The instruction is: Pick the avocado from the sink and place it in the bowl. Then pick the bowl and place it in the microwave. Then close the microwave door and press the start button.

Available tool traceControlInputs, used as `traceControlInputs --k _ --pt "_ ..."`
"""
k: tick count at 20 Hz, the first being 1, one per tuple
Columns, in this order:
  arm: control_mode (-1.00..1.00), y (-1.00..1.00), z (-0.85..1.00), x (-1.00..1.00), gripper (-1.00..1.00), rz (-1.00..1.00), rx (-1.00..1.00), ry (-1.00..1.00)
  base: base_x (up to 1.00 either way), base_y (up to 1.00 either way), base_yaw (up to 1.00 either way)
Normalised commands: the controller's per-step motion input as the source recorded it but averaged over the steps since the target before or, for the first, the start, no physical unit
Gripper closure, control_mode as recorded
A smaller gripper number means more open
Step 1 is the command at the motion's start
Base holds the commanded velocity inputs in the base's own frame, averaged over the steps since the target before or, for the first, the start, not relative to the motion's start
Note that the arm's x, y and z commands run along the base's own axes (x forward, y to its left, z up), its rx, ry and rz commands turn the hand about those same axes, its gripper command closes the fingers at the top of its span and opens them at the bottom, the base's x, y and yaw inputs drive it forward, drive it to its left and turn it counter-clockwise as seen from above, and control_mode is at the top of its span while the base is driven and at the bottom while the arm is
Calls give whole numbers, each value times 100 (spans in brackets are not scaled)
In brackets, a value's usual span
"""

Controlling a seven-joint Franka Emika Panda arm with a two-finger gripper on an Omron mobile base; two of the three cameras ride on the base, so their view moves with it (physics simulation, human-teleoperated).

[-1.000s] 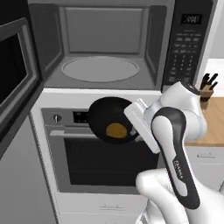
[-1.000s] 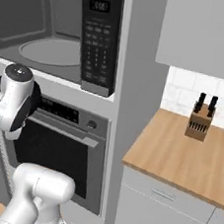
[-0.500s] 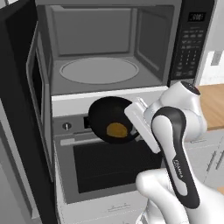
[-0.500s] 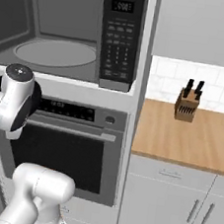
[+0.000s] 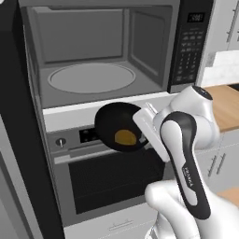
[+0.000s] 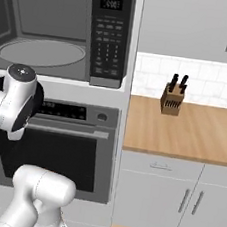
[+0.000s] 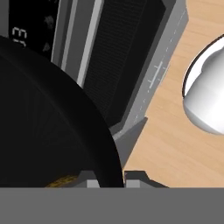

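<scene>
The microwave stands with its door swung open at the left, baring the grey interior and round turntable. In front of it and just below its floor level hangs the glossy black bowl, tilted a little. The orange-brown avocado lies inside it. My gripper is shut on the bowl's right rim. In the hand view the bowl covers the left half, its rim pinched between my gripper's tips, with a sliver of avocado low down. The sink is out of view.
Under the microwave is an oven with a dark window and control strip. The black keypad panel sits right of the cavity. Further right runs a wooden counter with a knife block, over white cabinets.
The whole picture has shifted, so the base has driven; the microwave now looks nearer and larger. The bowl with the avocado stays in my grip, same place relative to the arm.
</scene>
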Motion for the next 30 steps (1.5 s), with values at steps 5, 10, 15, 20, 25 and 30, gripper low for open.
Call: traceControlInputs --k 5,10,15,20,25,30 --pt "100 0 0 0 100 0 0 0 8 0 -6" --pt "100 0 0 0 100 0 0 0 36 1 0" --pt "100 0 0 0 100 0 0 0 40 19 0" --pt "-100 4 0 -5 100 0 0 -1 20 12 0" --pt "-100 -11 33 -78 100 -5 6 -12 0 0 0" --pt "-100 -19 86 -15 100 -5 2 -7 0 0 0"
